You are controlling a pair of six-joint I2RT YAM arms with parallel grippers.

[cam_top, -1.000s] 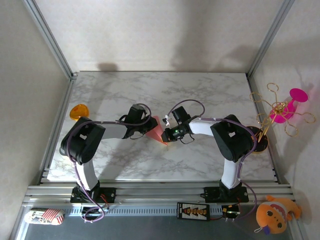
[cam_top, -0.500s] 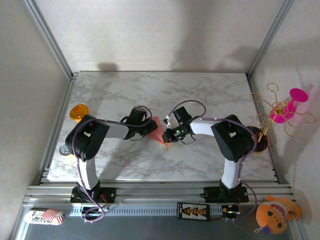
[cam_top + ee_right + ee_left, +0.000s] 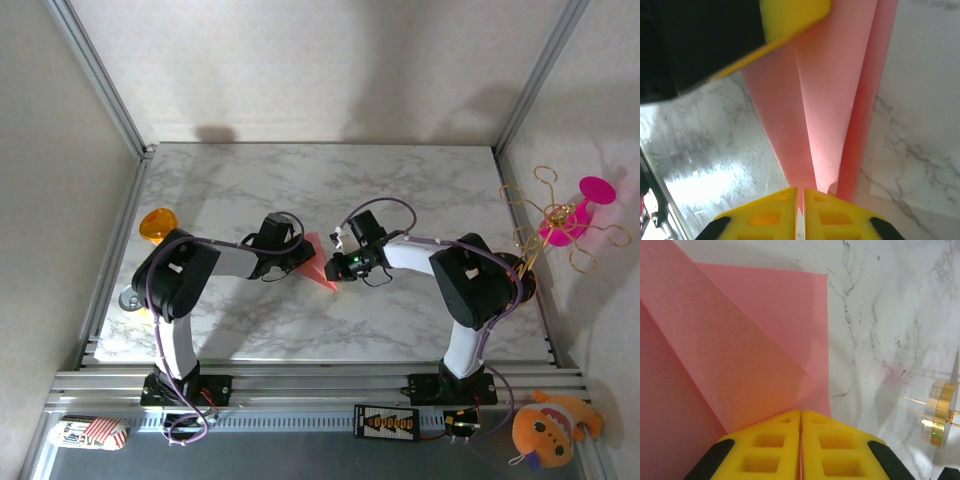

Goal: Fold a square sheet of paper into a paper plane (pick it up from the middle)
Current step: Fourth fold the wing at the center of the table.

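Top external: folded salmon-pink sheet of paper [image 3: 318, 262] near the centre of the marble table [image 3: 400, 190]; left gripper [image 3: 301, 258] at its 9 o'clock, right gripper [image 3: 338, 266] at its 3 o'clock, both touching it. Left wrist: yellow fingers pressed together at 6 o'clock, clamped on the paper's edge; creased layers spread toward 12 and 9 o'clock. Right wrist: fingers slightly apart at the paper's tip at 6 o'clock; folded strip runs to 12 o'clock; left gripper's finger at 11 o'clock.

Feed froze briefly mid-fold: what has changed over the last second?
The left arm swung its elbow slightly right, then the right arm shifted its elbow right too. The pink paper barely moved. Nothing was taken or released: left gripper stays shut on the paper, right gripper is slightly open at its tip. The orange disc stayed put.
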